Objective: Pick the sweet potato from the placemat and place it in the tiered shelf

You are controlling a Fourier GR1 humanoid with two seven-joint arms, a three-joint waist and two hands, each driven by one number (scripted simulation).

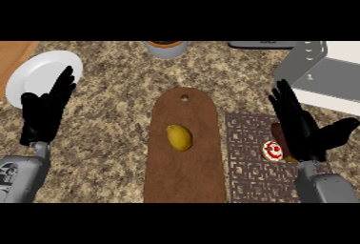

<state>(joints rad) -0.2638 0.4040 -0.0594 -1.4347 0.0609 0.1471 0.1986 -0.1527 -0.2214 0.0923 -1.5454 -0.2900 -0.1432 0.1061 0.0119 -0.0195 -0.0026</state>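
Observation:
A dark patterned placemat (249, 167) lies at the right of the counter. On it a reddish-brown sweet potato (277, 133) shows as a narrow strip, mostly hidden behind my right hand (302, 131). That hand hovers open over the mat's right part, fingers straight and pointing away, thumb spread to the right. The grey tiered shelf (313, 71) stands at the back right, just beyond the fingertips. My left hand (44, 112) rests open at the far left, fingers up, holding nothing.
A round red-and-white item (272, 150) lies on the placemat next to my right hand. A yellow fruit (179, 137) sits on a long wooden board (186, 176) at the centre. A white plate (35, 71) is at the back left, a grey pot (166, 49) at the back.

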